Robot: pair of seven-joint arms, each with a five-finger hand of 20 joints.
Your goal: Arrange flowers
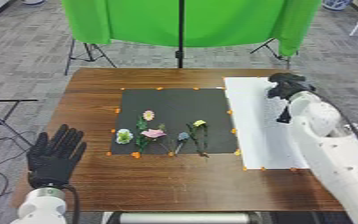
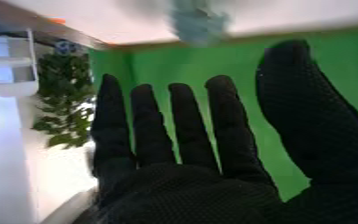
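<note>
From the right robot hand (image 2: 206, 192), wide open with nothing in it, the yellow flower (image 1: 199, 123) lies towards eight o'clock on the black mat (image 1: 175, 102), stem running twelve to six. It's nearer that hand than the left (image 1: 53, 157); I'd reach with the right.

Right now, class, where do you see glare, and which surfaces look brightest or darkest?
Head view: a soft sheen on the brown table; the white sheet far brighter than the black sheet. Right wrist view: washed-out glare beside the leafy plant, the right hand nearly black.
</note>
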